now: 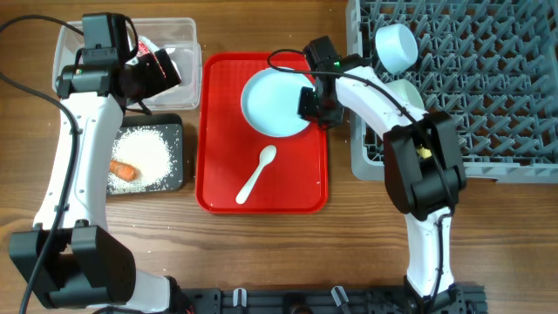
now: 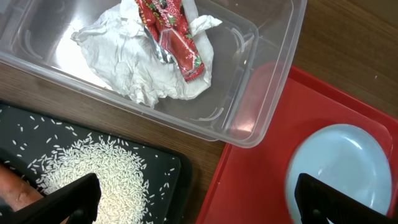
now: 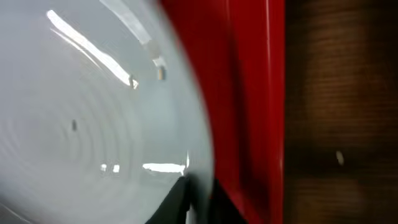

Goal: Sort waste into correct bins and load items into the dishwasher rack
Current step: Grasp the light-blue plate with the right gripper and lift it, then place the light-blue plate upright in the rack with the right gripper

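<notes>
My left gripper point(image 1: 166, 74) point(image 2: 196, 202) is open and empty, over the corner between the clear tub point(image 1: 187, 35) point(image 2: 273, 81) and the black tray point(image 1: 179, 174) point(image 2: 161, 162). The tub holds the white napkin point(image 2: 130, 68) and the red wrapper point(image 2: 177, 37). The black tray holds rice point(image 1: 148, 153) point(image 2: 106, 171) and the carrot point(image 1: 125, 170). My right gripper point(image 1: 316, 105) point(image 3: 205, 199) is shut on the right rim of the pale blue plate point(image 1: 272, 105) point(image 3: 81, 124). The white spoon point(image 1: 257, 174) lies below the plate. A teal bowl point(image 1: 397, 45) stands in the grey rack point(image 1: 488, 87).
The plate and spoon sit on the flat red tray point(image 1: 218, 131) point(image 3: 249, 93), between the bins and the rack. A second pale bowl point(image 1: 403, 92) shows in the rack's left part, partly behind my right arm. The yellow cup is in the rack, partly hidden behind my right arm.
</notes>
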`<action>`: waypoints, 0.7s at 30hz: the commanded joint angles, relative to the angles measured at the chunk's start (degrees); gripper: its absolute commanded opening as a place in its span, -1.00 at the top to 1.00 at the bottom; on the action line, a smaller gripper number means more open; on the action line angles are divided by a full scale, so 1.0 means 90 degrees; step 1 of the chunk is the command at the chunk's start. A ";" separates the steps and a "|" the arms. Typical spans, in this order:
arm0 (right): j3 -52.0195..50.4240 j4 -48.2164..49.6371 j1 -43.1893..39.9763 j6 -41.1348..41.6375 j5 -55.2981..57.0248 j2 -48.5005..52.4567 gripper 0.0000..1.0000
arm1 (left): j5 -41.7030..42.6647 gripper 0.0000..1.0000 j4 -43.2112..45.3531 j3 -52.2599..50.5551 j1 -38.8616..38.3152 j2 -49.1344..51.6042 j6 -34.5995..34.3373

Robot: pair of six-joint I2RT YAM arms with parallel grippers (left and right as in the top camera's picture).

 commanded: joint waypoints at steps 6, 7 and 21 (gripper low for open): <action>0.0019 0.0321 -0.0027 -0.0146 0.0673 0.0469 0.91 | -0.0109 -1.00 0.0034 0.0012 0.0041 0.0053 -0.0070; 0.0160 0.0274 -0.0068 -0.0182 0.0680 0.0425 0.91 | -0.0109 -1.00 0.0034 0.0012 0.0041 0.0053 -0.0070; 0.1889 -0.0442 -0.0476 -0.2518 0.4401 -0.2577 0.91 | -0.0109 -1.00 0.0034 0.0012 0.0041 0.0053 -0.0070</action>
